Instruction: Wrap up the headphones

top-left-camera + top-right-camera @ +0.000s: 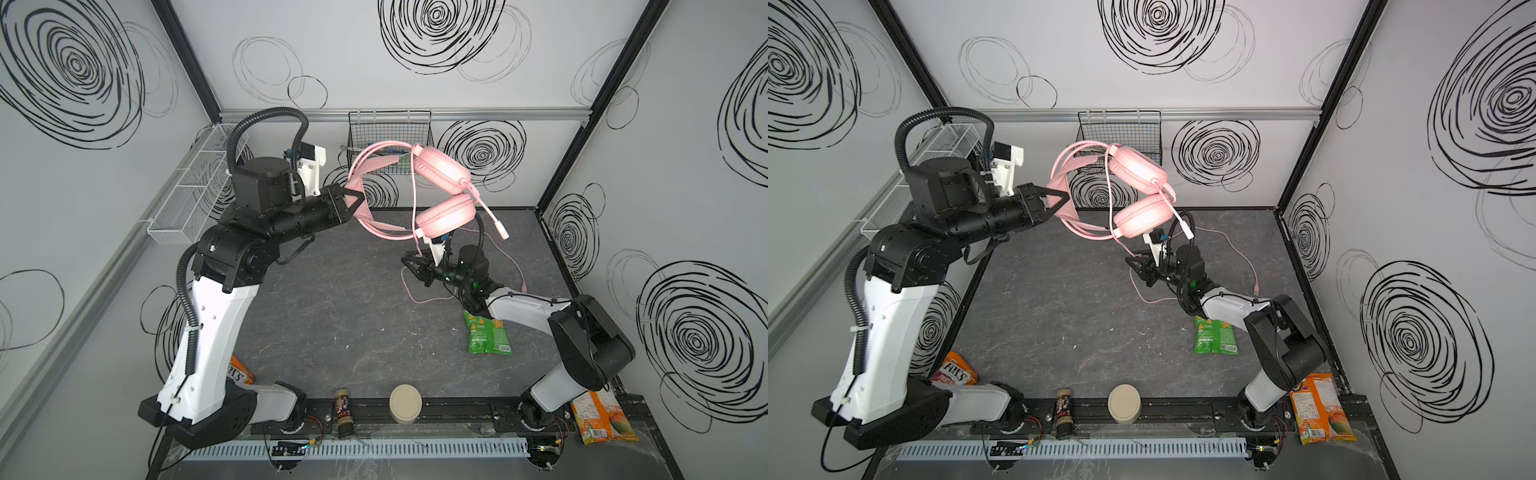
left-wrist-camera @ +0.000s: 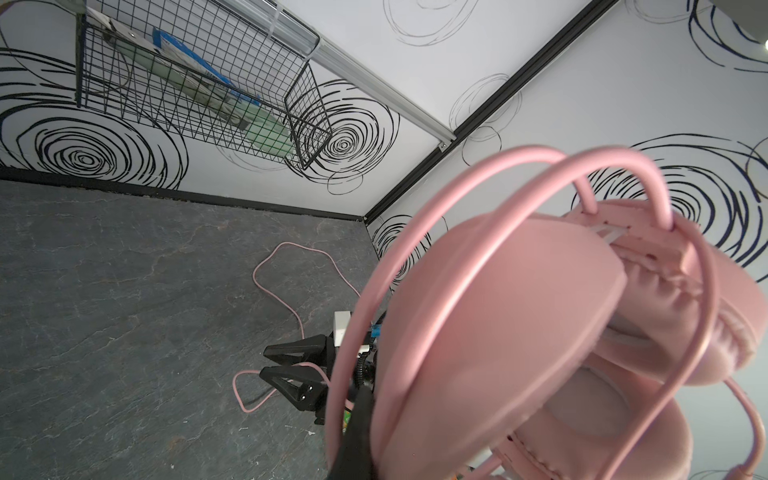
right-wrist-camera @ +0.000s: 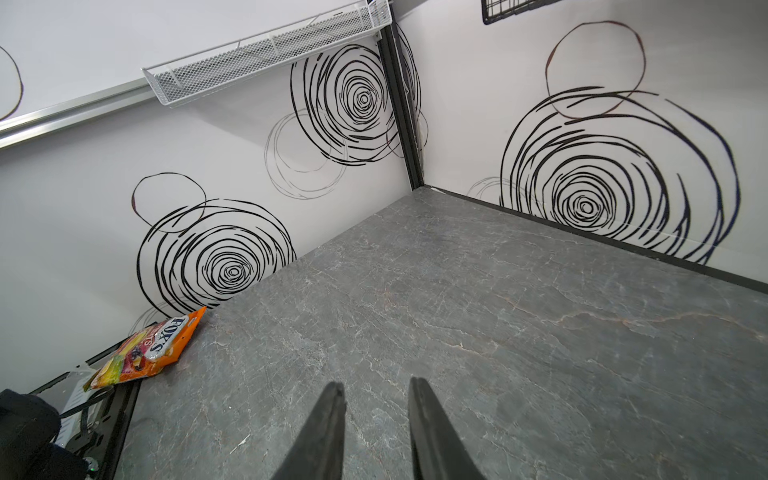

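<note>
The pale pink headphones [image 1: 444, 174] [image 1: 1138, 170] hang in the air above the back of the table, earcups stacked and boom microphone pointing down to the right. My left gripper [image 1: 359, 199] [image 1: 1065, 195] is shut on the headband; in the left wrist view the headset fills the right part of the picture. The thin pink cable [image 1: 515, 270] [image 2: 282, 249] drops from the headset and loops over the table. My right gripper [image 1: 411, 270] [image 2: 265, 362] sits low beside the hanging cable. Its fingers stand apart, and the right wrist view [image 3: 376, 388] shows nothing between the tips.
A green snack bag [image 1: 488, 336] lies under the right arm. A black wire basket [image 1: 388, 137] hangs on the back wall and a white mesh basket [image 1: 195, 187] on the left wall. An orange sweets bag [image 1: 955, 370], a small bottle [image 1: 344, 415], a beige lid [image 1: 405, 403] and an orange packet [image 1: 598, 415] line the front.
</note>
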`<state>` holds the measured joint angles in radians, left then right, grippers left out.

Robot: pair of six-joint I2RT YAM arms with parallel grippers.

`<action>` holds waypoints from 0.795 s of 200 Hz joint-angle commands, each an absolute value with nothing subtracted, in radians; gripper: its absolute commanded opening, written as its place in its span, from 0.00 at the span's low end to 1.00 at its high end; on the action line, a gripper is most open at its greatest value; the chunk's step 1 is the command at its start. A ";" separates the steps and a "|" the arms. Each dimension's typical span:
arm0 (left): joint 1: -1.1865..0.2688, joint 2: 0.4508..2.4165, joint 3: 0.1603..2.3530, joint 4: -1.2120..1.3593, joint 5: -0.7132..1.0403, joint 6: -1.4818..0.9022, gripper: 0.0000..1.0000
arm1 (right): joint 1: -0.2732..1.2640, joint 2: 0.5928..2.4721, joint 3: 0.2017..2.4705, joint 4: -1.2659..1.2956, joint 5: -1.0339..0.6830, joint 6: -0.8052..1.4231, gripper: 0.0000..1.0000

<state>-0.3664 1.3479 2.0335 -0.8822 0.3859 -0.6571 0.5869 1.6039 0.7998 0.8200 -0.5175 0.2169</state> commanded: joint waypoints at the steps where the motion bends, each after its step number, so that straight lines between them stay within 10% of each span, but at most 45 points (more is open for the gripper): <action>1: -0.363 1.308 2.030 -0.730 0.426 -0.706 0.00 | 0.581 1.620 0.826 0.870 -0.543 0.235 0.31; 69: -0.351 1.303 2.025 -0.700 0.448 -0.718 0.00 | 0.576 1.647 0.818 0.868 -0.558 0.242 0.31; 159: -0.340 1.286 1.992 -0.702 0.502 -0.659 0.00 | 0.524 1.671 0.901 0.697 -0.572 0.168 0.00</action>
